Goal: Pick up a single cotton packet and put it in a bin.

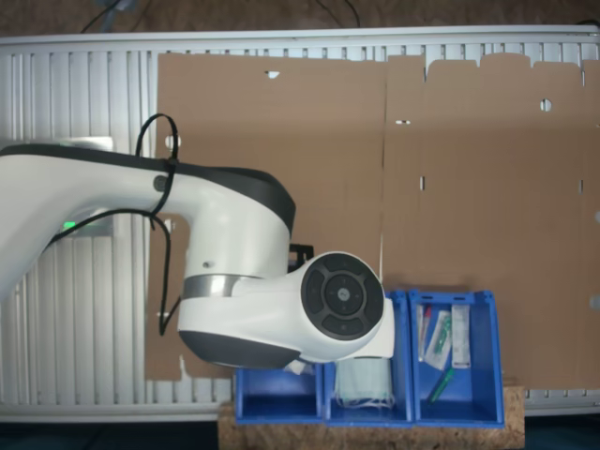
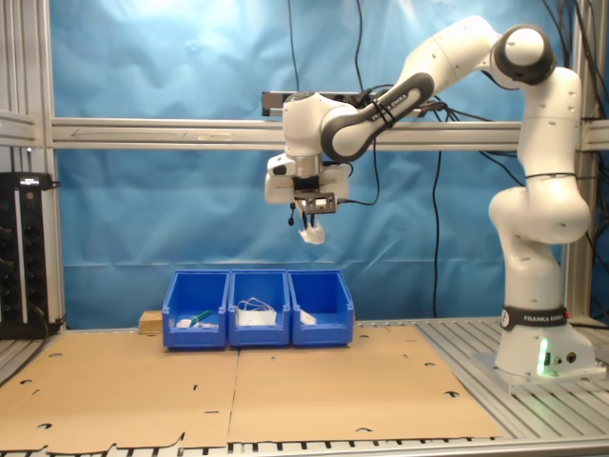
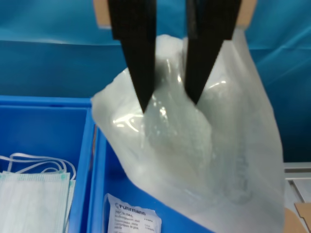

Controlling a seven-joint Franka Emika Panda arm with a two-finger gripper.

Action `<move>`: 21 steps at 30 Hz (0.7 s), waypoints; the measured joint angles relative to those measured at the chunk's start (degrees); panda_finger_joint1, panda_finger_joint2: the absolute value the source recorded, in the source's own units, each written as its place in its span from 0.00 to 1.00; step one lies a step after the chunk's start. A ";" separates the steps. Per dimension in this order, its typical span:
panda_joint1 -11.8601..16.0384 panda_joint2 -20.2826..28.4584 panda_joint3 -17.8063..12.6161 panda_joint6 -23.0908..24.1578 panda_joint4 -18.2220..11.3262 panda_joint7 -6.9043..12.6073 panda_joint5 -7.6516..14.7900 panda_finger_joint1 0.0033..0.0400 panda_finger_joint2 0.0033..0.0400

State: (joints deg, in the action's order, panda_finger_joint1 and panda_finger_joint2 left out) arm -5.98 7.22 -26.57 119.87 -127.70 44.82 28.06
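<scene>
The cotton packet (image 3: 194, 145) hangs crumpled from the gripper (image 3: 170, 99), whose black fingers (image 3: 136, 53) pinch its upper part, high above three blue bins (image 2: 258, 307) on the cardboard sheet (image 2: 285, 381). In the wrist view, a face mask (image 3: 31, 194) fills one bin and a printed packet (image 3: 131, 216) lies in the next.

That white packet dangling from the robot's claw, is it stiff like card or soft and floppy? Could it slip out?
Probably floppy: in the wrist view the cotton packet sags and creases below the gripper. It looks light, since it hangs from a narrow pinch high above the blue bins. Its glossy, see-through wrapper may be slippery, so the grip could slide.
</scene>
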 joint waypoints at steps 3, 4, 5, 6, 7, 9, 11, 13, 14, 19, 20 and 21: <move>0.00 0.00 -0.82 0.14 -0.22 0.00 0.77 0.02 0.02; 0.00 0.00 -1.12 0.22 -0.29 0.00 0.99 0.02 0.02; 0.00 0.00 -1.44 0.29 -0.36 0.00 1.16 0.02 0.02; 0.00 0.00 -1.76 0.36 -0.42 0.00 1.31 0.02 0.02; 0.00 0.00 -2.10 0.41 -0.47 0.00 1.44 0.02 0.02; 0.00 0.00 -2.76 0.49 -0.57 0.00 1.70 0.02 0.02; 0.00 0.00 -3.37 0.55 -0.62 0.00 1.93 0.02 0.02; 0.01 0.00 -3.90 0.61 -0.64 0.00 2.13 0.02 0.02; 0.01 0.00 -4.13 0.66 -0.65 0.00 2.21 0.02 0.02; 0.01 0.01 -4.89 0.93 -0.65 0.00 2.51 0.02 0.02; 0.01 0.01 -5.07 1.05 -0.65 0.00 2.62 0.02 0.02; 0.01 0.01 -5.14 1.10 -0.65 0.00 2.68 0.02 0.02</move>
State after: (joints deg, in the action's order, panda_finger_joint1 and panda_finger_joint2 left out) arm -5.97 7.22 -31.71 120.97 -128.35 44.82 30.74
